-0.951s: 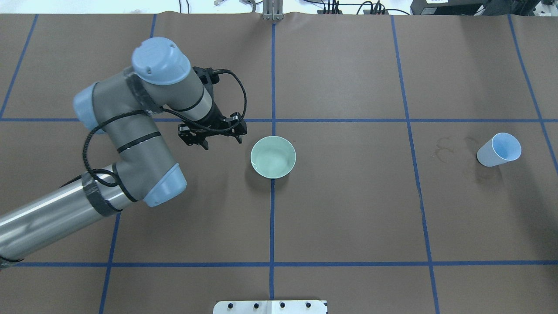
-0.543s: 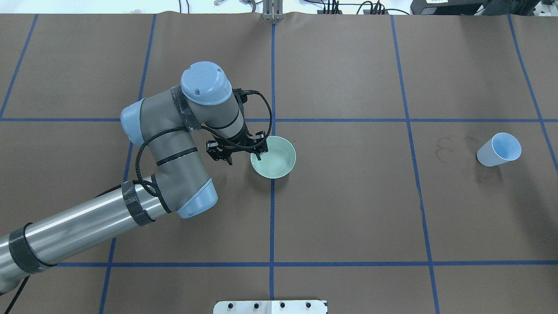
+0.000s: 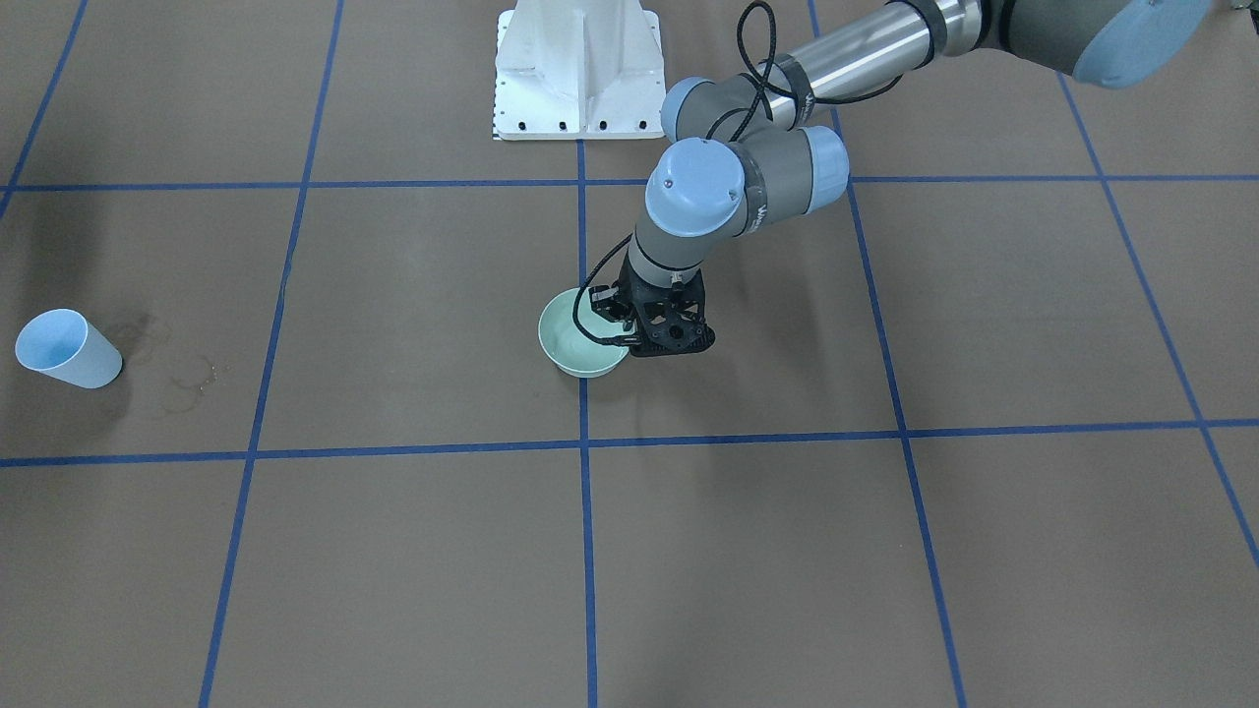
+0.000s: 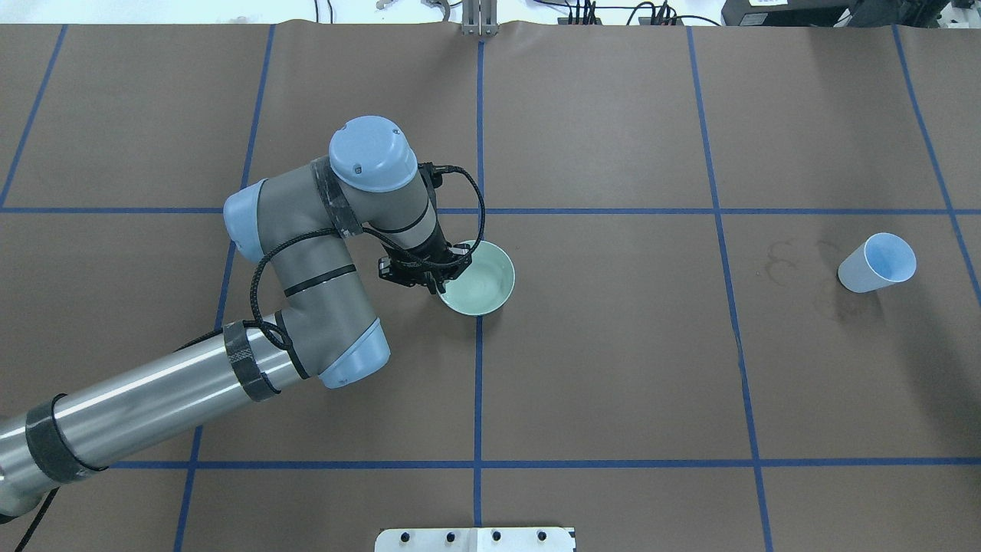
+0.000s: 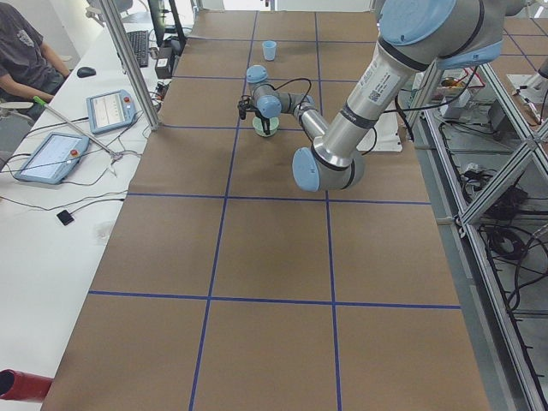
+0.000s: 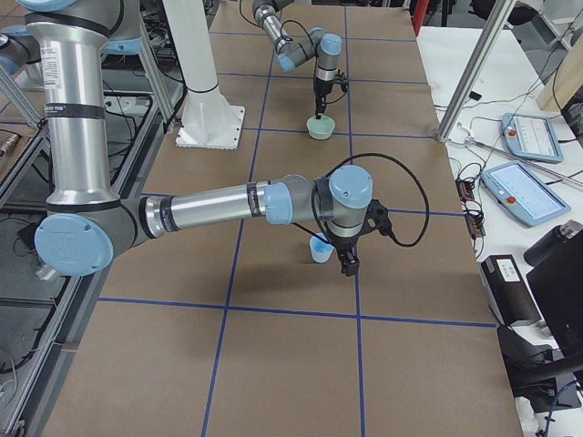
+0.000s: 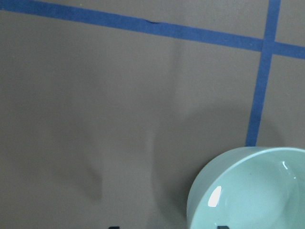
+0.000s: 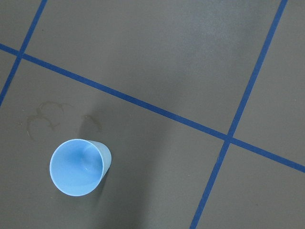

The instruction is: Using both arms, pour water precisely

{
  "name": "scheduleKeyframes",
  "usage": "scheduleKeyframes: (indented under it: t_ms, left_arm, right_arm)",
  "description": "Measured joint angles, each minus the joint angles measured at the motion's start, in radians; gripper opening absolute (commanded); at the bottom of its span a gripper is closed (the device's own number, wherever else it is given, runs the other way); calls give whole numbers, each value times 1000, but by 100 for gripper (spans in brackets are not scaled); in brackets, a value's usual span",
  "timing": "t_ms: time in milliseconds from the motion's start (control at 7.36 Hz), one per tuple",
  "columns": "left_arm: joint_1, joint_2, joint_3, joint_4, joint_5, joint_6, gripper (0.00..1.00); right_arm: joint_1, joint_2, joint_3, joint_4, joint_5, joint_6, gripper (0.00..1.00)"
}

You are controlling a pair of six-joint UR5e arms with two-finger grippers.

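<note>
1. Left end effector [image 4: 447, 273] sits low at the 9 o'clock rim of the pale green round ceramic bowl [image 4: 490, 290], overhead view.
2. Its jaws are parted, not clenched. The left wrist view shows one dark fingertip outside the bowl wall and one inside. Whether either touches the rim: cannot tell.
3. Right end effector [image 6: 349, 264] shows only in the exterior right view, so released or clenched cannot tell. It hangs near the light blue plastic cup [image 6: 319, 248], holding nothing that shows.
4. Water [image 7: 215, 196] reads only as white glints inside the bowl. Its level cannot be told.
5. Bowl stands upright near the middle of the brown surface with blue tape grid [image 4: 613, 368].
6. Cup stands mouth-up, well apart, far out at the bowl's 3 o'clock.
</note>
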Motion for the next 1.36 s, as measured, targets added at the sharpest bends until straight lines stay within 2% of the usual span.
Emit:
scheduleKeyframes:
  t_ms: [408, 679, 815, 1087, 1358]
  left_arm:
    - [-14, -11, -22, -12, -7, -1, 0]
    - [-89, 65, -115, -13, -64, 19, 0]
    - [-140, 153, -190, -14, -114, 70, 0]
    - [-244, 407, -351, -17, -174, 300, 0]
    - [-371, 616, -399, -19, -224, 591, 0]
  right_arm:
    - [2, -2, 9, 0, 0, 0, 100]
    - [2, -7, 16, 1, -11, 2, 100]
    - [2, -10, 17, 1, -14, 6, 100]
    - [1, -21, 20, 1, -15, 15, 100]
    - [2, -46, 33, -1, -13, 18, 100]
